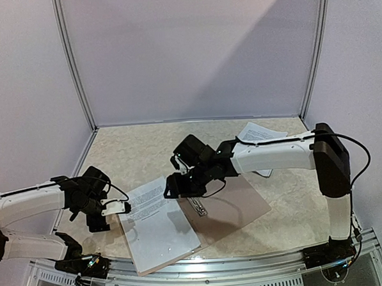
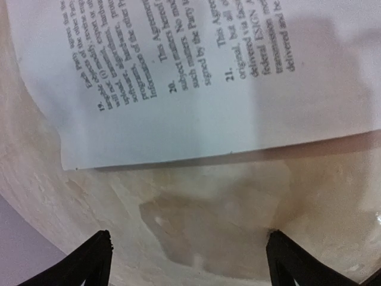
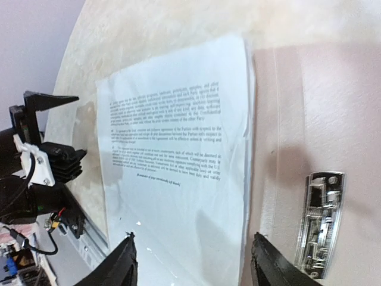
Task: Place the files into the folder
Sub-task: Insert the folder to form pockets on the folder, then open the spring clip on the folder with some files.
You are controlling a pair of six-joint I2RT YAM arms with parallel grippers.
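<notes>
On the folder (image 1: 242, 207), a file (image 1: 158, 228) lies lengthwise near-to-far, both arms' fingers (image 2: 89, 262) spread

The folder (image 1: 236, 208) lies open on the surface (image 1: 134, 152), towards its front edge. A stack of files (image 1: 158, 225) lies on the folder's left leaf, and the right leaf is bare. The clip (image 1: 196, 207) sits on the spine, just right of the stack. Another sheet (image 1: 260, 134) lies behind the folder at the far right, partly under the right arm. The left jaws stand just left of the stack; the right jaws hang over its far right corner.
</notes>
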